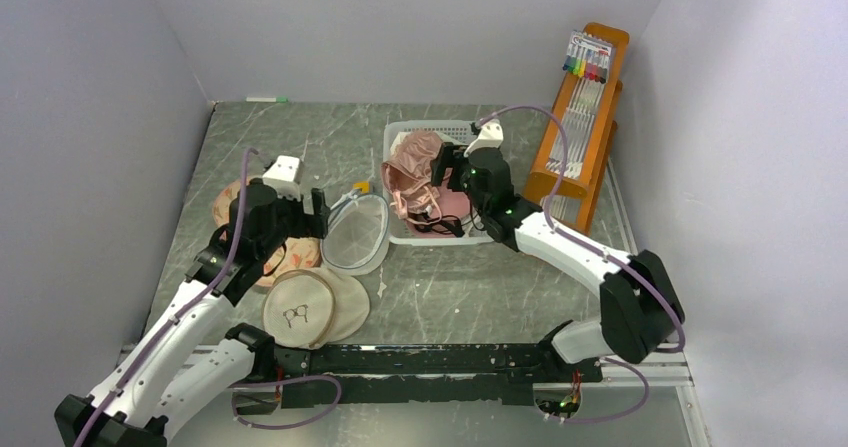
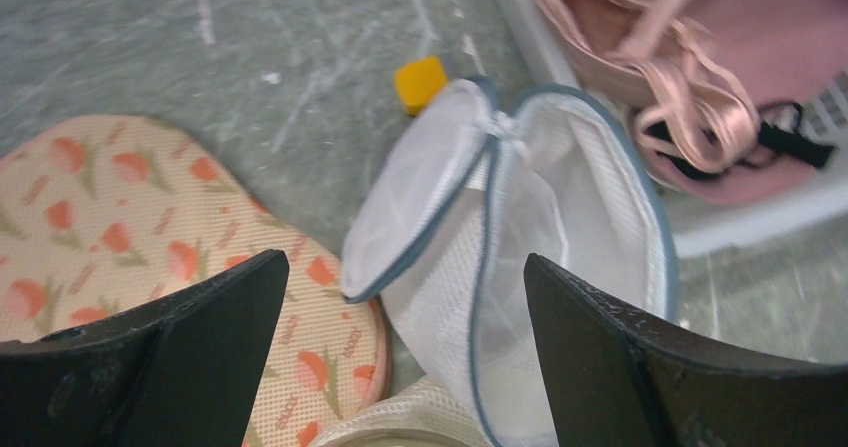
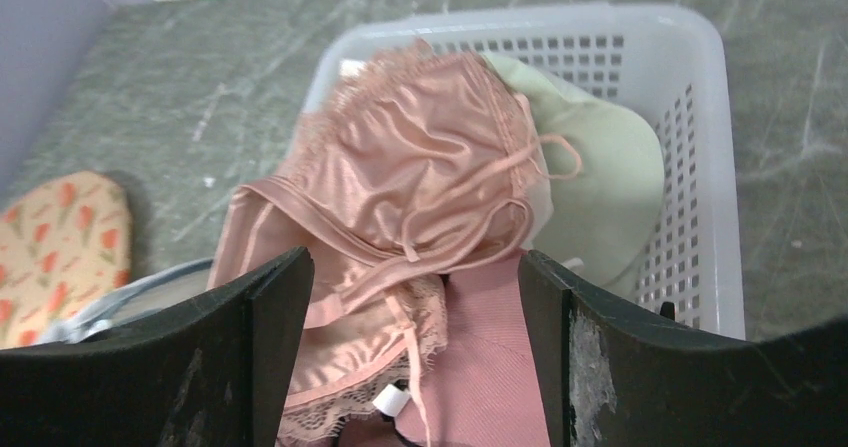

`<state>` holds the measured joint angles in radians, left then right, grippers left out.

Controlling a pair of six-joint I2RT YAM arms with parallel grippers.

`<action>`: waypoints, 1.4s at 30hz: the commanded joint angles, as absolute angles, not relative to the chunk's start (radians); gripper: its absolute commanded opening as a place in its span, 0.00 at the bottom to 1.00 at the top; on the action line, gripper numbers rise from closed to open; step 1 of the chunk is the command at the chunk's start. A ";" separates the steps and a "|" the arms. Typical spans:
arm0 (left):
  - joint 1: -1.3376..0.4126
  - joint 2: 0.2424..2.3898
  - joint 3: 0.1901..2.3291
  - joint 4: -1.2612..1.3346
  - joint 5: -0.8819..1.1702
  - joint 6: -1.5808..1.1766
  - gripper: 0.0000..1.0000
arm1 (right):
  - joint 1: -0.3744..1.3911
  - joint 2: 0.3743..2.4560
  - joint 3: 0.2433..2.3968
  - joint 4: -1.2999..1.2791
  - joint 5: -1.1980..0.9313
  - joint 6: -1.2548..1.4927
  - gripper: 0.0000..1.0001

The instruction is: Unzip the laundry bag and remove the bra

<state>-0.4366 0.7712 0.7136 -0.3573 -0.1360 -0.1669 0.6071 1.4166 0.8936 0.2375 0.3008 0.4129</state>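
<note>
Watching from top cam: spotting L gripper (image 1: 322, 212) hovering just beside laundry bag (image 1: 357, 232), holding claw wide, pinching nothing. Switching to L wrist cam: seeing both black fingers (image 2: 190, 357) framing the bag, w/ grey-blue zip band parted and mesh mouth gaping toward the basket (image 1: 430, 125). Showing only white mesh inside. Lying on the grey marbled table (image 1: 450, 287), w/ one flap overlapping the flower-print pad (image 2: 100, 207) and near side butting against the beige pouch (image 1: 310, 307) w/ glasses print. Catching a small yellow cube (image 2: 420, 82) on the table just beyond the bag.

Moving to R side: finding R gripper (image 1: 445, 172) hanging over the basket, claw spread wide, clamping nothing. Checking R wrist cam: looking down between the fingers (image 3: 230, 357) at a peach satin garment (image 3: 420, 167) w/ lace trim, draped over the basket's left rim. Not managing to tell whether fingertips are touching the fabric.

Locating the bra (image 2: 780, 37): sitting inside the basket, out of the bag, dusty-pink cup and black strap peeking out, partly buried under the peach satin. Noting a pale-green garment (image 3: 610, 167) tucked behind it. Standing an orange rack (image 1: 590, 117) of markers against the R wall, well apart from both claws.
</note>
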 commanded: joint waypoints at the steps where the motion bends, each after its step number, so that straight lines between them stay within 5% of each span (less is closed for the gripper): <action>1: -0.431 0.761 0.735 -0.436 -0.456 -0.414 0.99 | 0.606 1.354 0.871 0.297 0.225 0.359 0.76; 3: -0.418 0.788 0.778 -0.540 -0.527 -0.580 0.99 | 0.607 1.341 0.868 0.293 0.221 0.352 0.77; 11: -0.291 0.911 0.845 -0.599 -0.250 -0.889 0.99 | 0.607 1.304 0.849 0.308 0.194 0.351 0.76; 24: -0.182 0.915 0.644 -0.442 -0.007 -1.379 0.96 | 0.607 1.247 0.812 0.323 0.200 0.348 0.75; 42: -0.088 1.042 0.346 0.100 0.170 -1.629 0.58 | 0.606 1.272 0.811 0.327 0.200 0.349 0.74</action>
<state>-0.1127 1.0302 0.3771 -0.0879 0.1024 -1.5803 0.6071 1.2686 0.8230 0.2958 0.2001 0.3584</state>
